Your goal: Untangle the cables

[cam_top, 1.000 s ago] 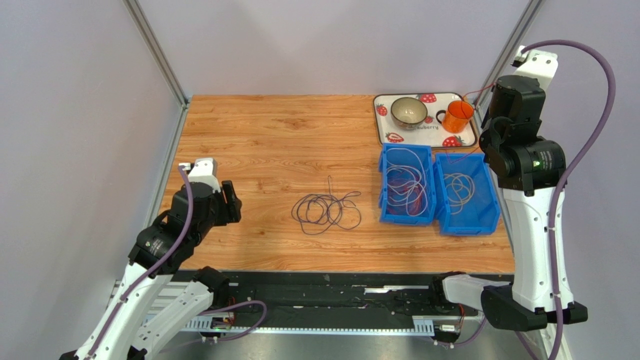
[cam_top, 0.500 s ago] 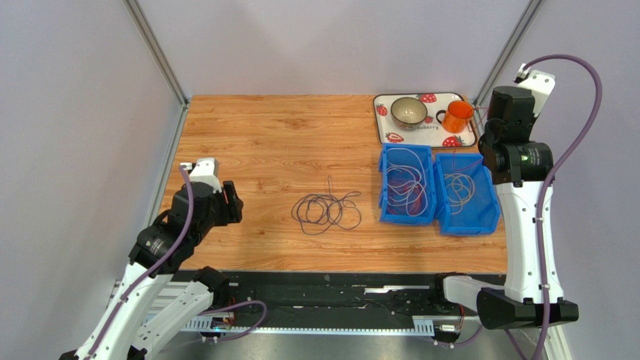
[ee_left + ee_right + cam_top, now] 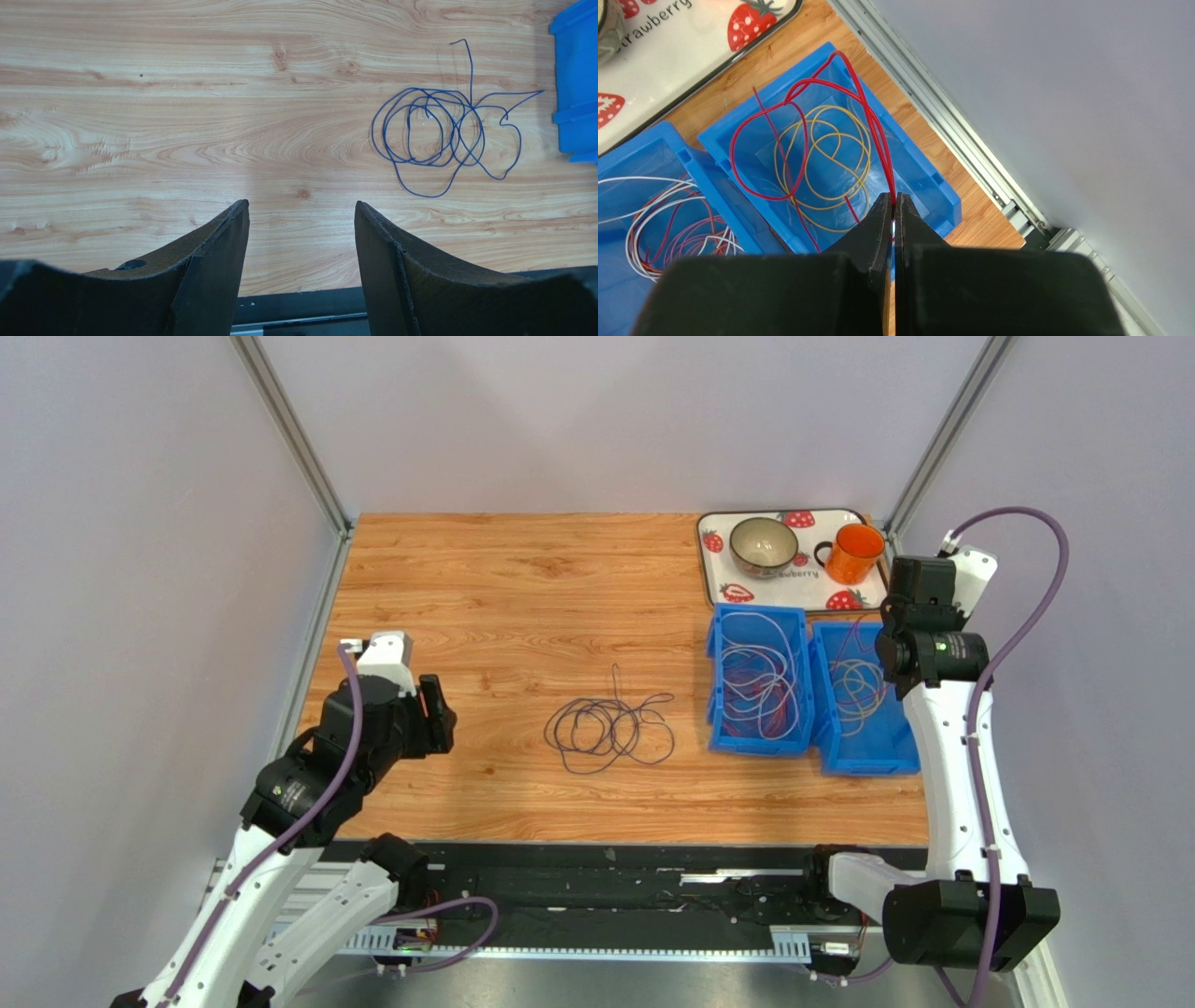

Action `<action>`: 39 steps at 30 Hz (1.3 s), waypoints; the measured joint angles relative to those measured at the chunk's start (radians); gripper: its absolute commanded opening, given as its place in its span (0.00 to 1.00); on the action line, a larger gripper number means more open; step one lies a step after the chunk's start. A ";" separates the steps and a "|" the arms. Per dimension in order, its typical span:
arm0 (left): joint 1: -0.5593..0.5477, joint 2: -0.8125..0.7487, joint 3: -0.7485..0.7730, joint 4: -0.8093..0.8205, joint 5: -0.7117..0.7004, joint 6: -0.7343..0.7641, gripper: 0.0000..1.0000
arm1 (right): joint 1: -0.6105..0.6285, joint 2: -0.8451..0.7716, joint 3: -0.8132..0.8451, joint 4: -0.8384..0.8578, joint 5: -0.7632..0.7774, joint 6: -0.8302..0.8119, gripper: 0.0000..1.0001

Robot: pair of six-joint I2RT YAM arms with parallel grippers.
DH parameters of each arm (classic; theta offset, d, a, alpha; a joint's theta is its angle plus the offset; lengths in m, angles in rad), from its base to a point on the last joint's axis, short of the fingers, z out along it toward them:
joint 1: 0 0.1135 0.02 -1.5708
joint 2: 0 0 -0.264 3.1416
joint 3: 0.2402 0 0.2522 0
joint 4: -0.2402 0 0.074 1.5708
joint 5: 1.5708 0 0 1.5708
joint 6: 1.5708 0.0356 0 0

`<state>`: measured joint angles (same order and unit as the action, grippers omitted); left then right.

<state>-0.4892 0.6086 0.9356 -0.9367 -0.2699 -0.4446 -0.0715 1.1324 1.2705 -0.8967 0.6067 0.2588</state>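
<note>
- Pale grey walls [image 3: 589,420] and metal corner posts close in a wood-grain desk [image 3: 491,588].
- A strawberry-print tray [image 3: 807,585] sits at the far right corner of the desk, holding a bowl [image 3: 763,543] and an orange mug [image 3: 853,553] side by side.
- Two blue bins stand touching along the right edge, just nearer than the tray: an inner blue bin [image 3: 716,703] and an outer blue bin [image 3: 870,760].
- The inner blue bin holds white cables [image 3: 765,672] looped together with thinner reddish strands.
- The outer blue bin holds a coiled yellow cable [image 3: 833,149] and a red cable [image 3: 890,187].
- The right hand [image 3: 894,203] hangs above the outer blue bin with its fingers pressed together, pinching the red cable. That cable rises from the bin floor in a tall loop to the fingertips.
- A dark cable tangle [image 3: 603,728] lies flat in loose overlapping loops at the middle of the desk, apart from the bins, with one end pointing toward the far edge.
- The left hand [image 3: 300,206] hovers over the near left part of the desk, fingers spread and holding nothing, well apart from the dark cable tangle.
</note>
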 measured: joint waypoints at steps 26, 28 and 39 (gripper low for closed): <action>0.000 0.000 -0.007 0.013 0.004 0.002 0.66 | -0.006 0.181 -0.171 0.134 -0.048 0.122 0.63; 0.000 0.000 -0.007 0.013 0.004 0.002 0.66 | -0.006 0.181 -0.169 0.132 -0.057 0.121 0.68; 0.000 0.000 -0.007 0.013 0.007 0.002 0.66 | -0.006 0.175 -0.058 0.099 -0.114 0.118 0.67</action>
<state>-0.4892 0.6086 0.9283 -0.9234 -0.2630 -0.4423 -0.0772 1.3071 1.2125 -0.7979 0.4931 0.3767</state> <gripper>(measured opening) 0.654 0.678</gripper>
